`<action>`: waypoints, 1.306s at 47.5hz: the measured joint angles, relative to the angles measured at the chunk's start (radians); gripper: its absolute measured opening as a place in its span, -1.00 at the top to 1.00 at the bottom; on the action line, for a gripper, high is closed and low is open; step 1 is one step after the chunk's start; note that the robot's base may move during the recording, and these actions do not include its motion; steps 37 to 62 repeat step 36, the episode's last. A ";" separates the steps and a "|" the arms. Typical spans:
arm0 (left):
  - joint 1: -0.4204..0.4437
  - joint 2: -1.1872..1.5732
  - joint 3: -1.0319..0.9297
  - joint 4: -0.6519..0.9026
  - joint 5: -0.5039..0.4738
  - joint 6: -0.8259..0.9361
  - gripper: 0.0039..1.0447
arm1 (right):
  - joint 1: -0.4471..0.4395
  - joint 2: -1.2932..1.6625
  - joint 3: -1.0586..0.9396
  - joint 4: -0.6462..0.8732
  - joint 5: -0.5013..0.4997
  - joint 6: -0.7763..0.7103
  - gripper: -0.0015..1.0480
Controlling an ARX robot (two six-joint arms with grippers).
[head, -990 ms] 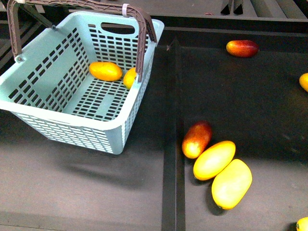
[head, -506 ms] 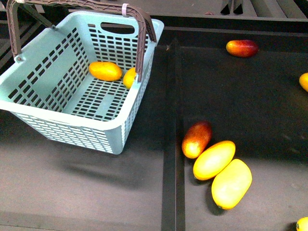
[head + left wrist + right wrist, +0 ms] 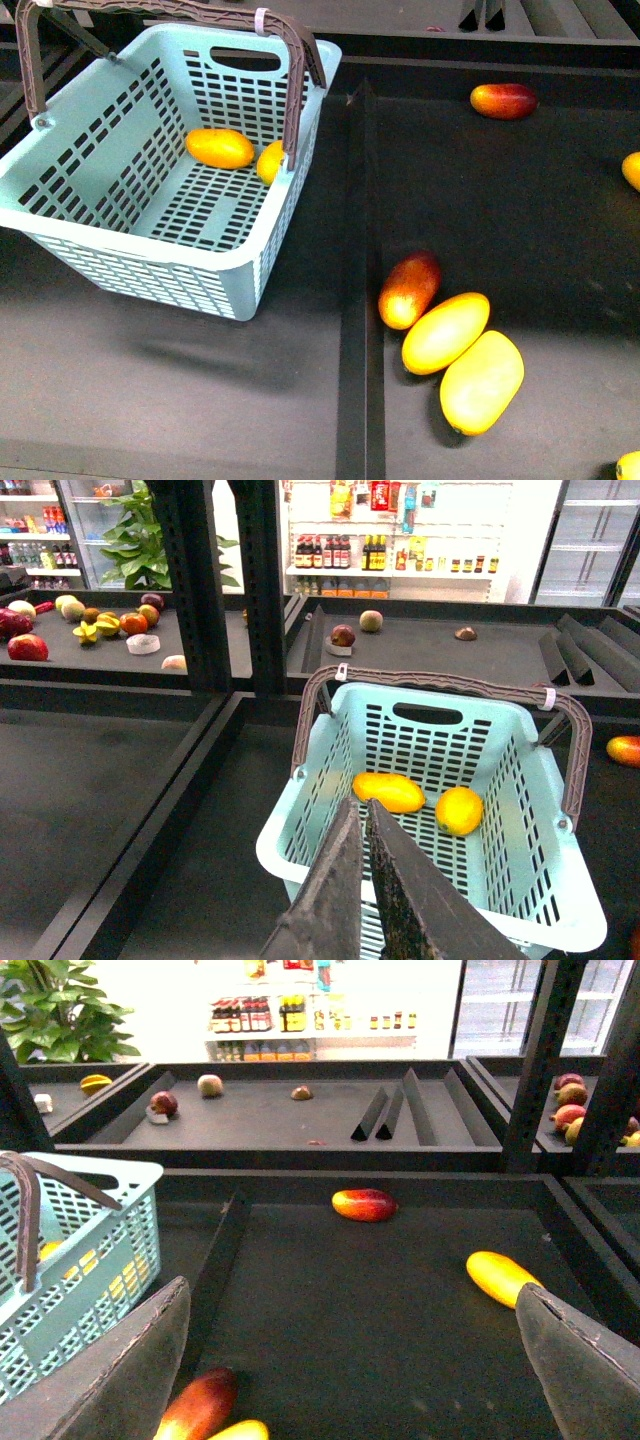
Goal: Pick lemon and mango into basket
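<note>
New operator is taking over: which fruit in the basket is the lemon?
Find the light turquoise slotted plastic basket with the brown swing handle. Two fruits lie on its floor near the far wall. The small bright-yellow oval lemon is the shorter one, partly hidden behind the handle in the front view; the oblong orange-yellow mango is longer.

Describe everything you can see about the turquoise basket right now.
The basket is light turquoise plastic with slotted walls and floor and a cut-out grip in its far wall. Its brown swing handle stands raised, with a white tie at the top. It sits on the dark shelf surface, left of a divider. Inside lie a mango and a lemon.
</note>
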 joint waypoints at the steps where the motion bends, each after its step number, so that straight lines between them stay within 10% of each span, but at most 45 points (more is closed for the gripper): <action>1: 0.000 0.000 0.000 0.000 0.000 0.000 0.95 | 0.000 0.000 0.000 0.000 0.000 0.000 -0.83; 14: 0.000 0.000 0.000 0.000 0.000 0.000 0.90 | 0.000 0.000 0.000 0.000 0.000 0.000 -0.83; 35: 0.000 0.000 0.000 0.000 0.000 0.000 -0.90 | 0.000 0.000 0.000 0.000 0.000 0.000 -0.83; 62: 0.000 0.000 0.000 0.000 0.000 0.002 -0.90 | 0.000 0.000 0.000 0.000 0.000 0.000 -0.83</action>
